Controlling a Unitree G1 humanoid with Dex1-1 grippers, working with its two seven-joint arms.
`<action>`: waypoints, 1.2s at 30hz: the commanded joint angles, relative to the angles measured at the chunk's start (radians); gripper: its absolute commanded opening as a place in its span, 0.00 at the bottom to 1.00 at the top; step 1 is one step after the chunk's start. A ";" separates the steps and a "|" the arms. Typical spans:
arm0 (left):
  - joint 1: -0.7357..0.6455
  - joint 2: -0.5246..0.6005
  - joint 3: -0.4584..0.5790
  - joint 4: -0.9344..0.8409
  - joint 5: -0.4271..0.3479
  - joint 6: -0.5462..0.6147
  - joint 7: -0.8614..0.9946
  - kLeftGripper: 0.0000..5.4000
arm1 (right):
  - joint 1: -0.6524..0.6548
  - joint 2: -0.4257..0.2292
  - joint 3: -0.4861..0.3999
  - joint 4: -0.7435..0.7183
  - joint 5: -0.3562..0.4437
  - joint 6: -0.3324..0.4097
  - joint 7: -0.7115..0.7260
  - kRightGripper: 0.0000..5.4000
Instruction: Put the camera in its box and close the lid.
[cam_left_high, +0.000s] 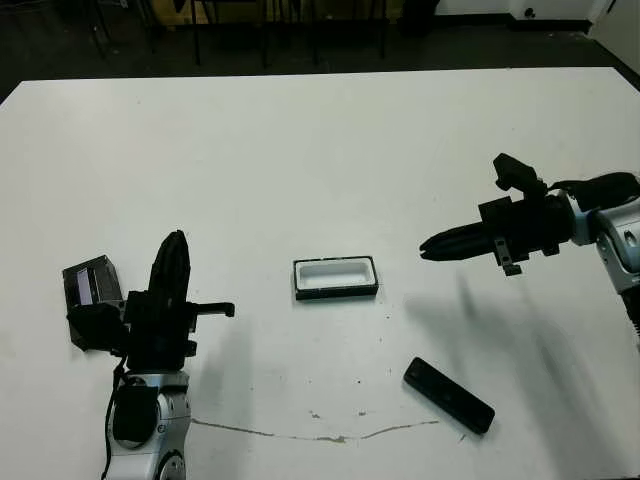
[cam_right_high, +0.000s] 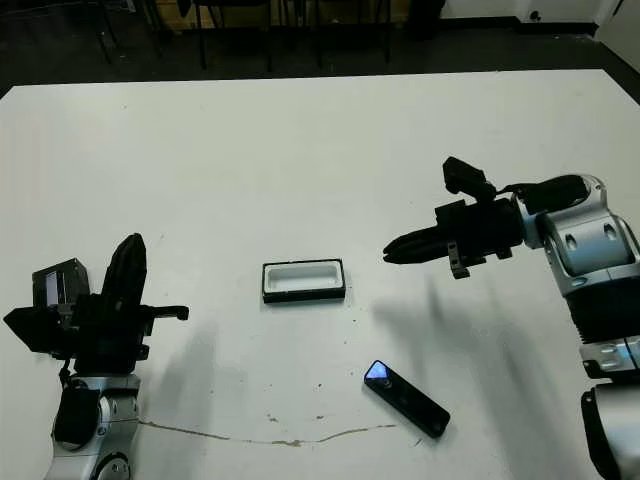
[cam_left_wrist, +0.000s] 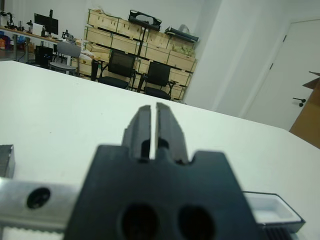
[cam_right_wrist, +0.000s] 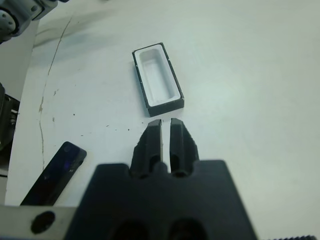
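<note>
Starting step 1, camera (cam_right_high: 405, 399) untouched near-right | right gripper (cam_right_high: 392, 251) closed, empty, above table right of box (cam_right_high: 303, 281) | next: open, descend on camera

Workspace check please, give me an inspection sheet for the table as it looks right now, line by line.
Surface: white table, with a thin dark crack-like line near the robot's edge.
Box: the box sits open at mid-table, white lining showing, nothing in it.
Camera: the camera lies flat on the table, nearer the robot and to the right of the box, untouched.
Lid: the lid is off the box, at the far left behind the left arm.
Clutter: nothing seen.
Grippers: left gripper shut and holding nothing; right gripper shut and holding nothing, raised above the table.
Cables: nothing seen on the table.
Surroundings: chairs and stacked crates beyond the table; no person seen.
</note>
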 joint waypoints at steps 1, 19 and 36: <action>0.038 0.005 0.001 0.000 0.000 0.015 0.003 0.00 | 0.138 -0.033 -0.095 -0.173 0.017 0.014 -0.126 0.00; 0.056 0.008 0.001 -0.019 -0.008 0.025 0.000 0.00 | 0.983 0.089 -0.573 -0.810 0.310 -0.086 -0.509 0.21; 0.077 0.014 0.010 -0.045 -0.027 0.040 -0.012 0.00 | 1.181 0.078 -0.513 -0.767 0.322 -0.258 -0.381 0.77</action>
